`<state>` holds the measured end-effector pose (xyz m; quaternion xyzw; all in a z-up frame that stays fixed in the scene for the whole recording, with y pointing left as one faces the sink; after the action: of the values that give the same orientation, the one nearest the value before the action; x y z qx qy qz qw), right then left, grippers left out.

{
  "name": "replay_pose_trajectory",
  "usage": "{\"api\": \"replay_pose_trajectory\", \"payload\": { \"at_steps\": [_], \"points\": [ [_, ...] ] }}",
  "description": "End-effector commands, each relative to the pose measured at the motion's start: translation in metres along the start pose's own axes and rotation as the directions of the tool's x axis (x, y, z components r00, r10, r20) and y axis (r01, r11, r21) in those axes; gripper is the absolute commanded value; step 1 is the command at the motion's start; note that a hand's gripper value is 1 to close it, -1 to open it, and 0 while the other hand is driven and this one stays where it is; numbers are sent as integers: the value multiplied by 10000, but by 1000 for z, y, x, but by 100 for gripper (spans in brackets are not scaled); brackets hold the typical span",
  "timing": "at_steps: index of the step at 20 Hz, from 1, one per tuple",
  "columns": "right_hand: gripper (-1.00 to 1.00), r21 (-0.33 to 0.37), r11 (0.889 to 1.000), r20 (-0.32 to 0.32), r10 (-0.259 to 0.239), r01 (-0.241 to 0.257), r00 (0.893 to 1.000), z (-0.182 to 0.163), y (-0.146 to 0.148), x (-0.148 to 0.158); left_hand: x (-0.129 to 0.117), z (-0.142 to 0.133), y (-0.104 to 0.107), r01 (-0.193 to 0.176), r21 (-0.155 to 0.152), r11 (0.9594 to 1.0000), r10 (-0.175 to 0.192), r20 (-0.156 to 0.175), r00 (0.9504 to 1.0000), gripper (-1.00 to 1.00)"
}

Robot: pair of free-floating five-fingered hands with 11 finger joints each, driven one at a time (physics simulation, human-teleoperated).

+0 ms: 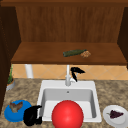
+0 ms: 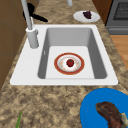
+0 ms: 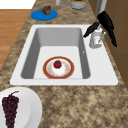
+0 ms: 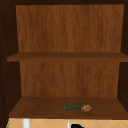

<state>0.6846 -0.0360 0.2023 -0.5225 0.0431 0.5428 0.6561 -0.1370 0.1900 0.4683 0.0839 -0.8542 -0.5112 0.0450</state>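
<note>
Showed a white sink [image 1: 50, 85] set in a speckled stone counter [image 1: 110, 90], with a wooden shelf [image 1: 37, 53] above it.

Placed the right hand [image 1: 76, 72] in the air just to the right of the faucet [image 1: 67, 77], below the top of its upright spout. From the right side, showed that hand with straight, spread fingers and the thumb angled out across the faucet's base, holding nothing. Left unclear whether hand and faucet touched or merely stood very close.

Placed the left hand [image 1: 32, 116] in the air nearer the front camera, overlapping the front left corner of the sink and the right edge of a blue plate [image 1: 12, 116] only in that view. Appeared there as a dark bunched shape. Could not tell whether it was open or closed, nor whether it had hold of anything.

Carried a brown, meat-like piece [image 1: 16, 106] on the blue plate, which rested on the counter left of the sink.

In the front view, set a large round red shape [image 1: 67, 115] at the near edge of the basin. From the sides, showed a red-rimmed plate [image 2: 56, 62] lying flat on the basin floor, with a small red fruit [image 2: 70, 62] at its middle.

Held a bunch of dark purple grapes [image 1: 115, 114] on a white plate [image 1: 120, 108] on the counter right of the sink, well apart from both hands.

On the shelf, laid a dark green, cucumber-like vegetable [image 1: 73, 52] on its side, with a small brown lump [image 1: 85, 54] just beside its right end.
</note>
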Motion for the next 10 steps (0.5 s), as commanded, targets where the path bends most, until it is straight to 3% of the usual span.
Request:
{"api": "replay_pose_trajectory", "payload": {
  "at_steps": [1,5,7,10],
  "points": [
    [-100,423,9981,507,-467,446,9976,6,-16,-9,0,0,0,0,0,10000,0,0,10000,0],
    [-100,863,9926,995,-939,854,9906,13,-26,-18,0,0,0,0,0,10000,0,0,10000,0],
    [-100,930,9926,1268,-892,777,9879,13,-32,-30,0,0,0,0,0,10000,0,0,10000,0],
    [-100,1177,9864,1956,-1364,1148,9712,9,-30,-48,0,0,0,0,0,10000,0,0,10000,0]
  ]
}}
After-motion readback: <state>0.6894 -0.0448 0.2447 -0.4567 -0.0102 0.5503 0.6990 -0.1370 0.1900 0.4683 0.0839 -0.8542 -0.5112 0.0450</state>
